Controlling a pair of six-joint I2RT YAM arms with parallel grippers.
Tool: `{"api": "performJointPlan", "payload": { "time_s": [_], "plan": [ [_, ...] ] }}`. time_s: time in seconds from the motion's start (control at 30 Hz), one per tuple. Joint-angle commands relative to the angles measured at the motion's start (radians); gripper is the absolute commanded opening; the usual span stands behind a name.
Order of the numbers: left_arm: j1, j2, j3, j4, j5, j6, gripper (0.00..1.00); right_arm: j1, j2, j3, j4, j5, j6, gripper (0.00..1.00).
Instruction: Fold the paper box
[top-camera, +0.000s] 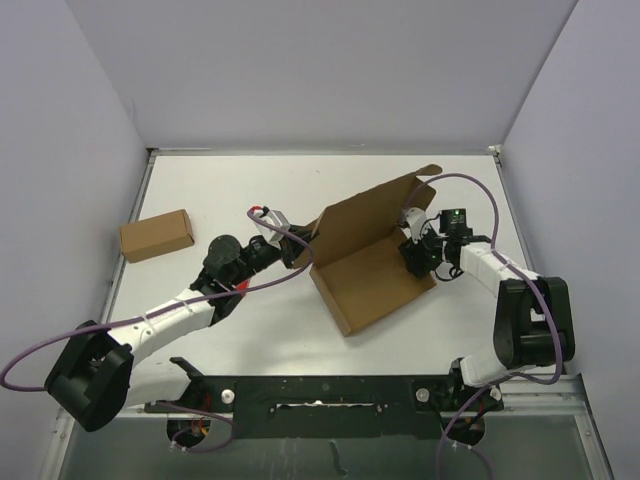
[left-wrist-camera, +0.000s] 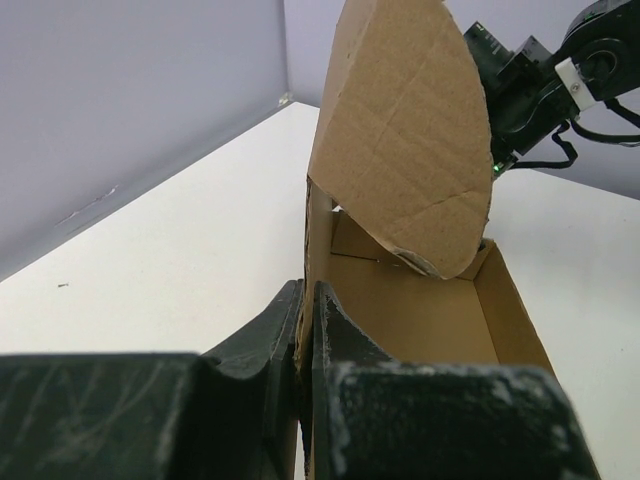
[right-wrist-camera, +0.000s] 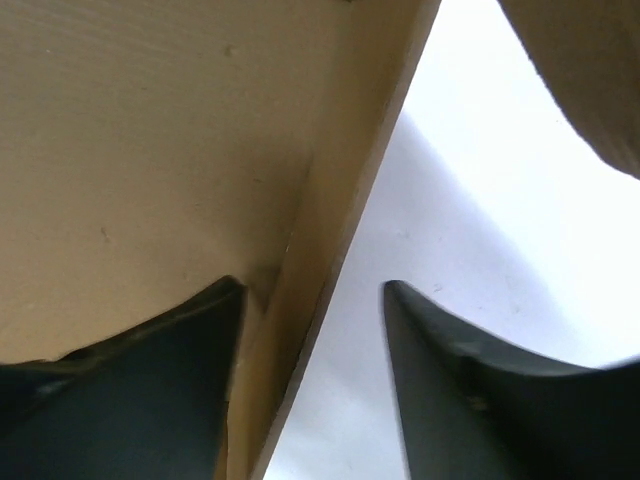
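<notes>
Paper box (top-camera: 372, 270) lies on the white table (top-camera: 220, 190), approx. middle-right, w/ its tray part flat and the big lid flap standing up behind it. Left gripper (left-wrist-camera: 307, 300) is closed tight on a thin wall at the left end of the box; the cardboard is pinched between both fingers. Right gripper (right-wrist-camera: 312, 290) is at the opposite end, jaws apart: one finger is over the inside of the box, the other over the table outside, w/ the side wall between them, not squeezed. Smaller brown box (top-camera: 157, 236) rests well apart, near the left table edge.
</notes>
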Motion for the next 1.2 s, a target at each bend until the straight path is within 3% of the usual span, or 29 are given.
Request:
{"api": "performJointPlan", "payload": {
  "time_s": [0.0, 0.23, 0.4, 0.47, 0.57, 0.8, 0.97, 1.07, 1.17],
  "plan": [
    [-0.006, 0.000, 0.028, 0.062, 0.002, -0.016, 0.00, 0.024, 0.029, 0.049, 0.054, 0.053, 0.015, 0.51],
    [-0.007, 0.011, 0.028, 0.074, 0.009, -0.031, 0.00, 0.047, 0.046, 0.064, 0.053, 0.124, 0.060, 0.08],
    [-0.006, 0.007, 0.025, 0.080, 0.010, -0.034, 0.00, 0.056, 0.026, 0.065, 0.059, 0.136, 0.081, 0.02],
    [-0.007, 0.006, 0.025, 0.083, 0.014, -0.034, 0.00, 0.056, 0.024, 0.070, 0.050, 0.115, 0.085, 0.08],
    [-0.007, 0.009, 0.025, 0.089, 0.022, -0.037, 0.00, 0.061, 0.018, 0.070, 0.061, 0.106, 0.092, 0.27],
    [-0.007, 0.010, 0.024, 0.088, 0.017, -0.034, 0.00, 0.067, 0.001, 0.071, 0.061, 0.099, 0.092, 0.43],
    [0.000, 0.015, 0.023, 0.067, -0.021, -0.016, 0.00, 0.062, -0.064, 0.092, -0.056, -0.018, -0.005, 0.76],
    [0.028, 0.046, 0.031, 0.078, -0.029, -0.041, 0.00, 0.045, -0.131, 0.078, -0.114, -0.096, -0.088, 0.85],
    [0.096, 0.103, 0.043, 0.138, 0.017, -0.133, 0.00, 0.010, -0.192, 0.068, -0.167, -0.164, -0.150, 0.86]
  ]
}}
